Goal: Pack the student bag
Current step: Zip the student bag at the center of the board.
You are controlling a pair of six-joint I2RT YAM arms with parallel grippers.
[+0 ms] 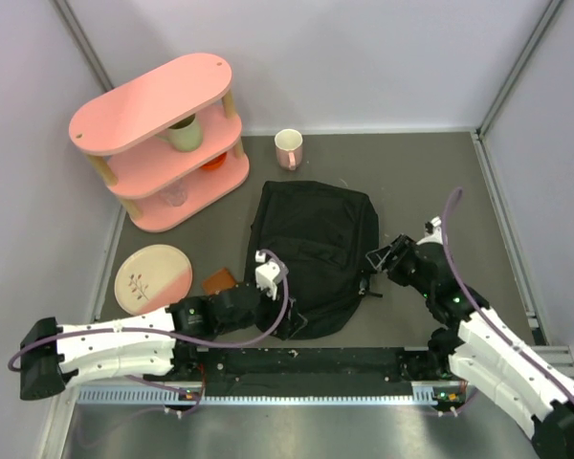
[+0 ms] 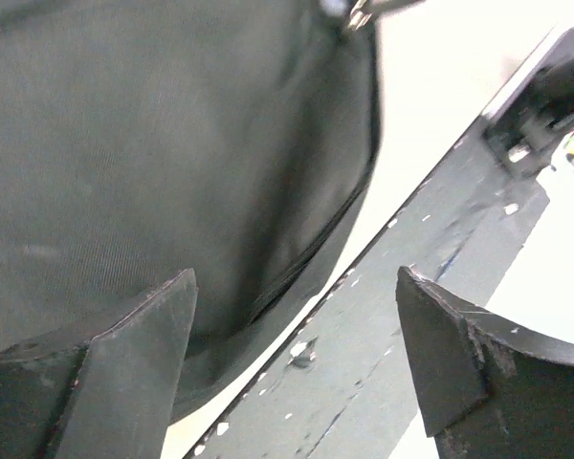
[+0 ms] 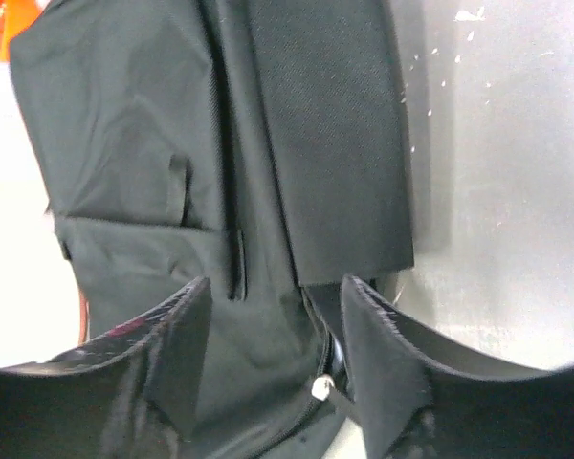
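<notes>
The student bag [image 1: 311, 251] is a large black fabric backpack lying flat in the middle of the table. My left gripper [image 1: 295, 323] is at its near left corner. In the left wrist view the left gripper [image 2: 297, 325] is open and empty, with the bag's edge [image 2: 172, 163] by the left finger. My right gripper [image 1: 376, 259] is at the bag's right edge. In the right wrist view the right gripper [image 3: 277, 325] is open low over the bag [image 3: 153, 143], beside a strap [image 3: 330, 143]. A metal zip pull [image 3: 319, 386] lies between the fingers.
A pink three-tier shelf [image 1: 163, 115] stands at the back left, holding a green mug [image 1: 183, 134], an orange item [image 1: 213, 163] and a glass [image 1: 175, 197]. A cream mug [image 1: 288, 148] stands behind the bag. A pink plate [image 1: 153, 277] and a small brown item [image 1: 220, 281] lie left. A black rail [image 1: 306, 363] runs along the near edge.
</notes>
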